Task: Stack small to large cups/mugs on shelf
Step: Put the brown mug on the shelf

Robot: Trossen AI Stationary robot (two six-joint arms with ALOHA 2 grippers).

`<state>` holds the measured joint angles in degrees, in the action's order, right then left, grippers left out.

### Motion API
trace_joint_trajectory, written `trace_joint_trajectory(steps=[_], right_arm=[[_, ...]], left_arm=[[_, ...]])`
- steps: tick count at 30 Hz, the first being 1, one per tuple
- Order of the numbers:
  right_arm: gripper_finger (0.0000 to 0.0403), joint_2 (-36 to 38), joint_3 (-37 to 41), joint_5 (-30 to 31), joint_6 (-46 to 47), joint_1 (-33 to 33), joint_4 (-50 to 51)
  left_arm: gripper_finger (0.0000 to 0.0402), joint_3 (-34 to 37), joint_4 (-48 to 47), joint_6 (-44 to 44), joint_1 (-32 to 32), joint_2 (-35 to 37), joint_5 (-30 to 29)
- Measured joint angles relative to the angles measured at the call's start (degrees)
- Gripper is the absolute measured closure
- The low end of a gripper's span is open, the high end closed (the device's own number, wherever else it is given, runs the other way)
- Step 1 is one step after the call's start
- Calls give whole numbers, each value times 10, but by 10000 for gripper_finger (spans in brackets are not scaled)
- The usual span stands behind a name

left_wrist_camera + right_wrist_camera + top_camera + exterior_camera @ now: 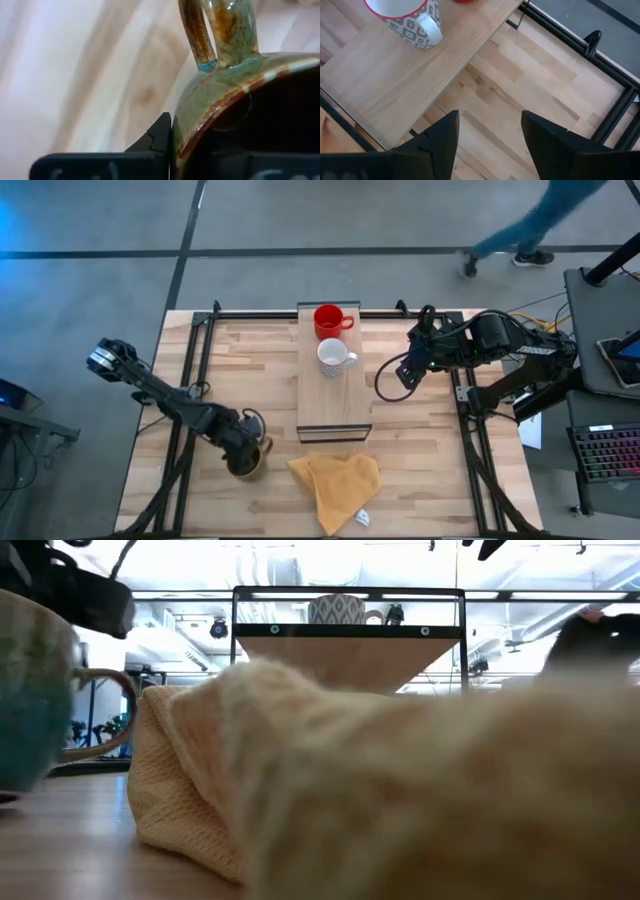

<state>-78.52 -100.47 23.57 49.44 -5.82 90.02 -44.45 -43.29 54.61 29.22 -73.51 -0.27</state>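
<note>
The brown mug point(254, 464), green-brown glazed with a dark inside, is at the table's near left, and my left gripper point(240, 446) is shut on its rim. It also shows in the low view point(30, 690), handle toward the cloth. The red mug point(328, 320) and the white patterned mug point(335, 357) stand upright on the far half of the shelf point(335, 410). My right gripper point(412, 368) is open and empty over the table, right of the shelf; its wrist view shows the white mug point(407, 20). My left gripper holds the brown mug by its rim point(192, 127), near the handle point(200, 35). One finger point(159, 136) lies against the outer wall; the other is lost in the dark inside. Whether the mug's base is on the table, I cannot tell.
A crumpled yellow cloth point(335, 485) lies near the table's front edge, just in front of the shelf's near end, and fills most of the low view point(400, 780). Dark metal frame rails point(195, 350) run along the table's sides. A person point(540, 225) walks beyond the far edge.
</note>
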Motion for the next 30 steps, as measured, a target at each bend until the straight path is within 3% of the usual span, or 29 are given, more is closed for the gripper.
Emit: trace_joint_trajectory(steps=[11,18,22,26,30], right_arm=[[195,0,0,0,3,3,0],[195,0,0,0,9,2,0],[195,0,0,0,10,2,0],[195,0,0,0,26,2,0],[195,0,0,-14,42,3,0]], left_arm=[[387,-17,-24,-237,-62,5,-9],[387,-18,-25,-337,-65,5,-61],[387,-19,-20,-446,-65,5,-87],[387,-23,-20,-549,-66,5,-59],[387,-20,-19,-598,-66,5,-24]])
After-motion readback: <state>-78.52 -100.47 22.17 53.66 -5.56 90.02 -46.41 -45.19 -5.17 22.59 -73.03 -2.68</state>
